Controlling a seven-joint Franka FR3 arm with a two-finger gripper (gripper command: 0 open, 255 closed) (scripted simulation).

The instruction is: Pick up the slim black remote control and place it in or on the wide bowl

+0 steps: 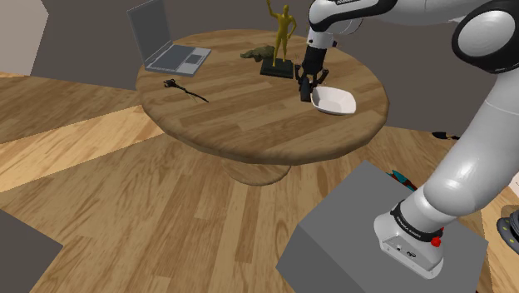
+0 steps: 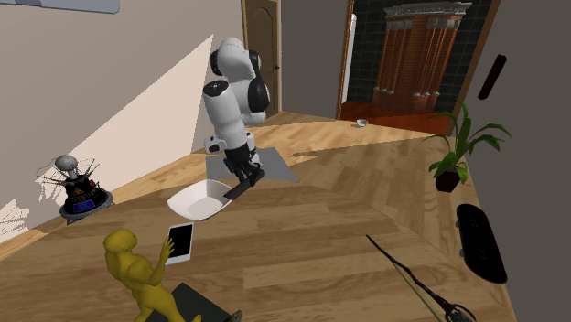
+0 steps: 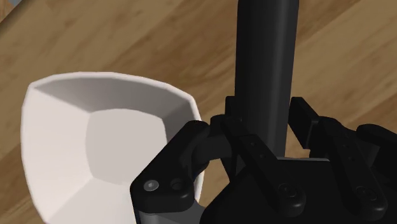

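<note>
Shoulder view: the white arm reaches over a round wooden table (image 1: 249, 137), its black gripper (image 1: 306, 81) clamped on the slim black remote (image 1: 304, 94). The remote points down, just beside the rim of the wide white bowl (image 1: 335, 101). A laptop (image 1: 170, 48) and a yellow figurine (image 1: 283, 35) stand farther back on the table.

Second exterior view: the remote slants down from the gripper, its lower end at the bowl's edge. A potted plant (image 2: 456, 151) stands well apart on the floor.

Wrist view: the jaws, part-closed, press on both sides of the remote, which runs out over bare wood alongside the bowl
</note>
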